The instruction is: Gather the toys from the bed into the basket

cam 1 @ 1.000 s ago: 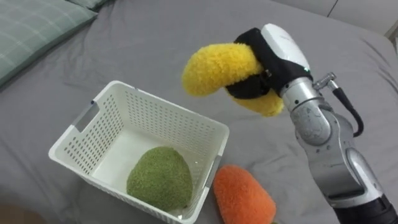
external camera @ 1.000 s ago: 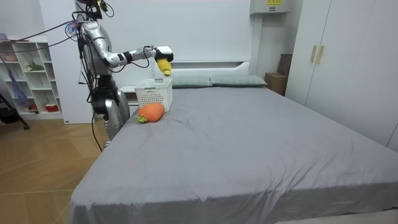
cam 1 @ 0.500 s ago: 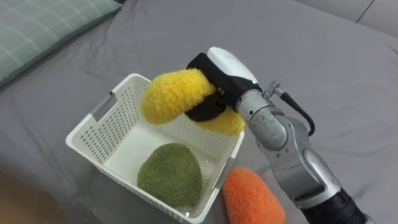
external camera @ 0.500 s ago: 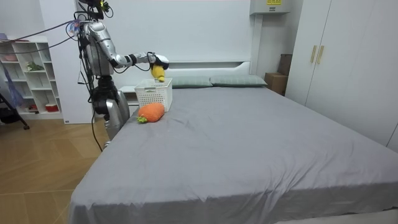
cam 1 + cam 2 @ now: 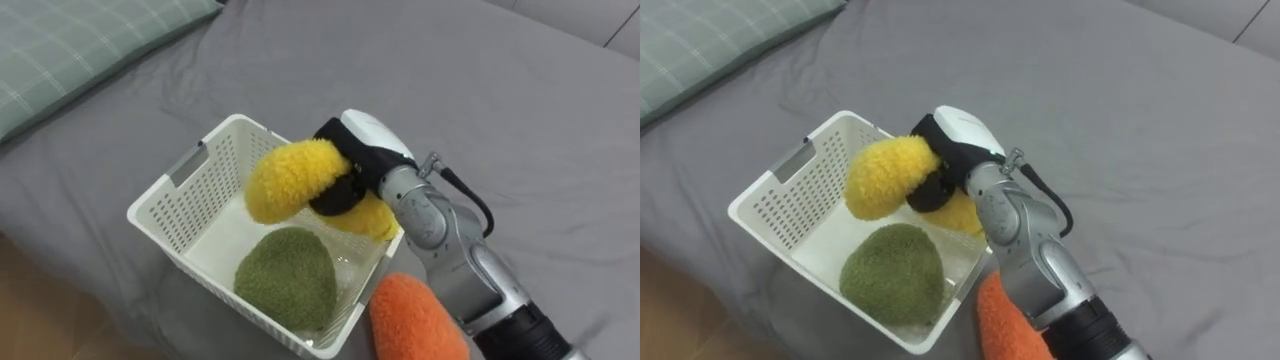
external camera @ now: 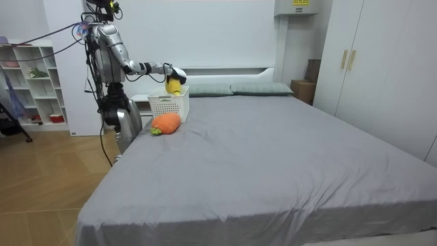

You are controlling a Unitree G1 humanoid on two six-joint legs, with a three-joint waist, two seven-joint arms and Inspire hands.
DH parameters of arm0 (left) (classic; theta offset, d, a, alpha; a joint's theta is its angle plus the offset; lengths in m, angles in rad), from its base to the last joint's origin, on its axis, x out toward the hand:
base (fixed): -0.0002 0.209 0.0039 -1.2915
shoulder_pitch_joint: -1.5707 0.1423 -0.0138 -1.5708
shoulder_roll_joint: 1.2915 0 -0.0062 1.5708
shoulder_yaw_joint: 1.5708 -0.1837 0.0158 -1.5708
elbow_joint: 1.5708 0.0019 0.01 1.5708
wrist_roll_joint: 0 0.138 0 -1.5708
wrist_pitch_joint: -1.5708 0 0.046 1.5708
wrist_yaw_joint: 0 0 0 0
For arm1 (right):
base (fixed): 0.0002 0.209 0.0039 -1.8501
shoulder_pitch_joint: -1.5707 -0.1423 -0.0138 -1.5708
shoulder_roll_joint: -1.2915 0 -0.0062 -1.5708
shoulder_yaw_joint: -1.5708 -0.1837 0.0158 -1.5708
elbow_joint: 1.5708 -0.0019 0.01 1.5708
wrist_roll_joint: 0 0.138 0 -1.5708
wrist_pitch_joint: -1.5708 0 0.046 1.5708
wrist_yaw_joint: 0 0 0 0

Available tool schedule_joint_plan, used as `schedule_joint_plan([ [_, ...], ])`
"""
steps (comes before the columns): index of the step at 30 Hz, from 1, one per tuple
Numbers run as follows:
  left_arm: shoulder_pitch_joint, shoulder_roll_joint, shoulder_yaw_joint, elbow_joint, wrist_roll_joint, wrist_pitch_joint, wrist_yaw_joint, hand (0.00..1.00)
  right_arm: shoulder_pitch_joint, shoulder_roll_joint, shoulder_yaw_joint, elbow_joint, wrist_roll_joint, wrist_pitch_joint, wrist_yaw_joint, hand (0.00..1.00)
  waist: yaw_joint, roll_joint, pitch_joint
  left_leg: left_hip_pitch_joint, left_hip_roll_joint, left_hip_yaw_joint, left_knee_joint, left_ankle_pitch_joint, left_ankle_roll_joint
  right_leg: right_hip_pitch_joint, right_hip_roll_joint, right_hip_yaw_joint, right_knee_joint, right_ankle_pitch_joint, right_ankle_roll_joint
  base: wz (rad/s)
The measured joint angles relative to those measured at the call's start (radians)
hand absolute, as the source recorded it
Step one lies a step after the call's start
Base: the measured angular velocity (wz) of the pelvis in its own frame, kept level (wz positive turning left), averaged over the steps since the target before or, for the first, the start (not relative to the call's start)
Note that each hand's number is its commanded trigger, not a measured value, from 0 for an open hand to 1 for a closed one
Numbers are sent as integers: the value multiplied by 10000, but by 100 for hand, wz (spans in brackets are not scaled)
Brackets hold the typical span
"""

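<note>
My right hand (image 5: 352, 165) is shut on a yellow plush toy (image 5: 292, 180) and holds it just above the white slatted basket (image 5: 185, 184), over its far right side. A round green plush toy (image 5: 286, 276) lies inside the basket. An orange plush toy (image 5: 416, 318) rests on the grey bed just right of the basket. In the room view I stand at the bed's head corner, the right hand (image 6: 179, 74) out over the basket (image 6: 168, 104), with the orange toy (image 6: 165, 123) beside it.
A pale checked pillow (image 5: 80, 45) lies at the upper left, beyond the basket. The grey sheet (image 5: 520, 120) stretches open to the right. In the room view a white shelf unit (image 6: 31, 85) stands behind me and wardrobes (image 6: 382, 68) line the far side.
The right hand has carried the yellow toy leftward and down, from beside the basket to over its inside. My view has shifted a little too.
</note>
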Motion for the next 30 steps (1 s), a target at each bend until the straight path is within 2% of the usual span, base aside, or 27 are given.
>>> schedule_joint_plan([
  [19, -115, -9, -101, -82, -16, 11, -57, 0, 1, -15, 0, 258, 231, -29, -394, 0, -40, 13, 14, 23, -16, -50, 46, -6, 9, 85, -51, -25, 16, -1, 3, 0],
  [30, -106, -9, -98, -333, -16, -20, -123, 0, 1, -45, -18, 255, 230, -231, -607, 0, -107, 18, 14, 16, -21, -60, 45, -6, 8, 93, 6, 2, 15, -1, 2, 0],
])
